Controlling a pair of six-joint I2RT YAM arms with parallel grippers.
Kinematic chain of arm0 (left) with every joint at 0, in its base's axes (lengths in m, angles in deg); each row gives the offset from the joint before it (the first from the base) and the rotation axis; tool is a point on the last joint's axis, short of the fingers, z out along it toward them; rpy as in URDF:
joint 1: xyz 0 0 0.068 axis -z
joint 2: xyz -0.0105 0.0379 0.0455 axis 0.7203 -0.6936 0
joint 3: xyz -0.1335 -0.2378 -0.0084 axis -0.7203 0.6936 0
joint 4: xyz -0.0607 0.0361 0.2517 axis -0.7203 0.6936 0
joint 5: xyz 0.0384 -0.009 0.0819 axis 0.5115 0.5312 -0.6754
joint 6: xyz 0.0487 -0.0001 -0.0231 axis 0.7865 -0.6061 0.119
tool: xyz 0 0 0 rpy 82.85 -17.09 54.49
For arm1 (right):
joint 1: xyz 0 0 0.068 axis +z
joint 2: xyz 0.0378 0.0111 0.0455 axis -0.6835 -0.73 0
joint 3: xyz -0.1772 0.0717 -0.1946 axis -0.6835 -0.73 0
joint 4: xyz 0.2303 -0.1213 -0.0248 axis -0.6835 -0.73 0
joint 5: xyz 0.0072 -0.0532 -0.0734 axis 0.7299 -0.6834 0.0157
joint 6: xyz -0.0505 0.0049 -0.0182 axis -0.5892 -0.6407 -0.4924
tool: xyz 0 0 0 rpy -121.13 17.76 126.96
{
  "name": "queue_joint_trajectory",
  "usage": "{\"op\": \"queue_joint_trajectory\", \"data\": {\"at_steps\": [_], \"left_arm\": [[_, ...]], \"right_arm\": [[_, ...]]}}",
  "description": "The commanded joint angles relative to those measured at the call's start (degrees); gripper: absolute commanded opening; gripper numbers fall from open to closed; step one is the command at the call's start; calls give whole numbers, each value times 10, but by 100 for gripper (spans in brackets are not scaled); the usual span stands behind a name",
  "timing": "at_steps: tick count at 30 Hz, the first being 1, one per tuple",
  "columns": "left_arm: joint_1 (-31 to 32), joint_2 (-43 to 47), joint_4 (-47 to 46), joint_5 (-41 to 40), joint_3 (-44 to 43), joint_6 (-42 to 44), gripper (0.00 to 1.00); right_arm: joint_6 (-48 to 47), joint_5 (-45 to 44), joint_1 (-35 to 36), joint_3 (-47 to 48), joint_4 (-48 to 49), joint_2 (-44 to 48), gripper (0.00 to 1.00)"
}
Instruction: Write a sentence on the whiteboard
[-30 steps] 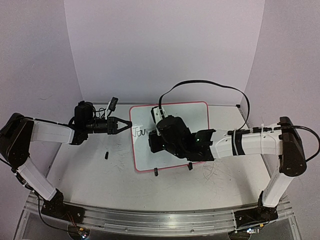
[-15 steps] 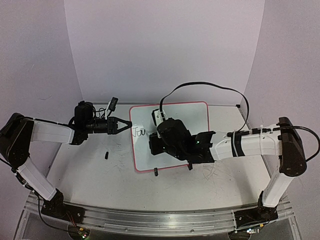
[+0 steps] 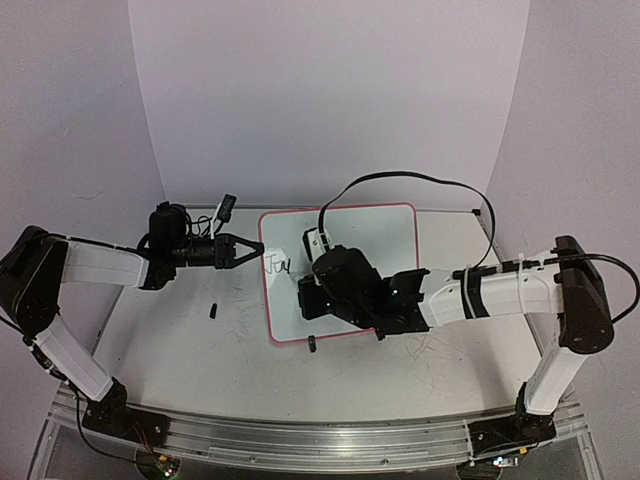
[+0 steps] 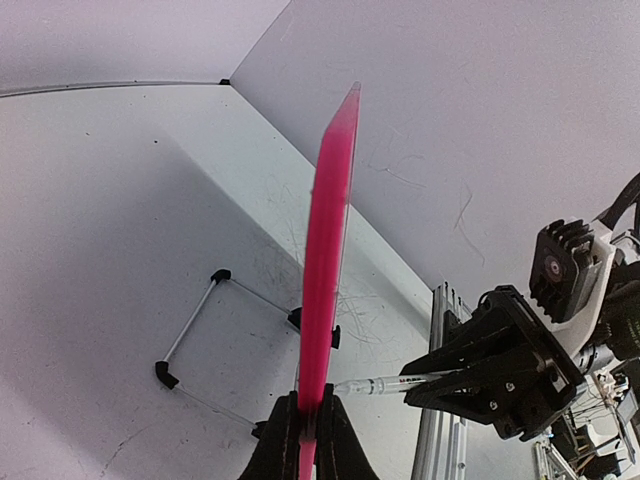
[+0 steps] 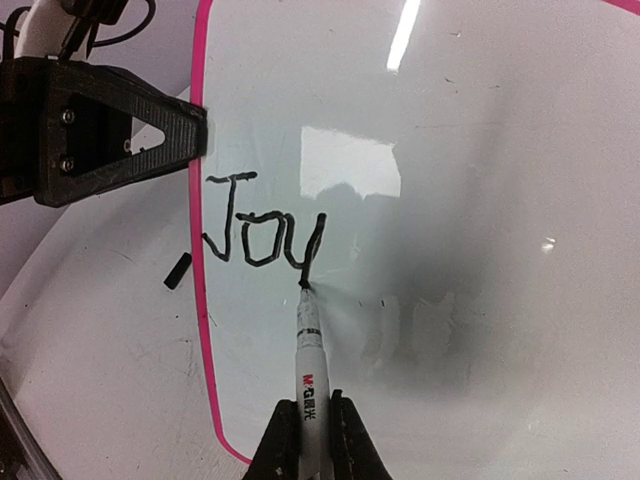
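1. Since the board [image 3: 385,235] would probably skid under pen pressure, the left gripper [image 3: 255,250] is clamped shut on its rim. My guess is it's there as an anchor. The board runs straight out from those jaws toward the right arm.
2. Right gripper [image 5: 315,420] is pinched tight on the marker [image 5: 308,345]. It grips well back on the barrel, so the tip pokes well ahead of the fingers and its camera gets a clear look at the writing.
3. Tip is touching the board at the bottom of the y in "Joy" [image 5: 262,225]. The word sits just ahead of the tip, off toward the left gripper. One word isn't a sentence, so there's plenty left to do, I'd say.
4. Right wrist view is the only one where the letters read. From the top they're a scribble, and the right gripper's fingers are buried under the wrist.
5. Left wrist view shows the board edge-on as a pink sliver, with the wire feet [image 4: 220,275] off beside the jaws. No writing shows there. How tilted the board sits, can't tell.
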Motion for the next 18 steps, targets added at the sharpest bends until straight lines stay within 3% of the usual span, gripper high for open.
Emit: {"op": "queue_joint_trajectory", "data": {"at_steps": [1,18], "left_arm": [[0,18,-30,24,-18,-5,0],[0,19,-30,24,-19,-6,0]], "right_arm": [[17,-3,1,-13,-18,8,0],[11,8,10,14,-16,-17,0]]}}
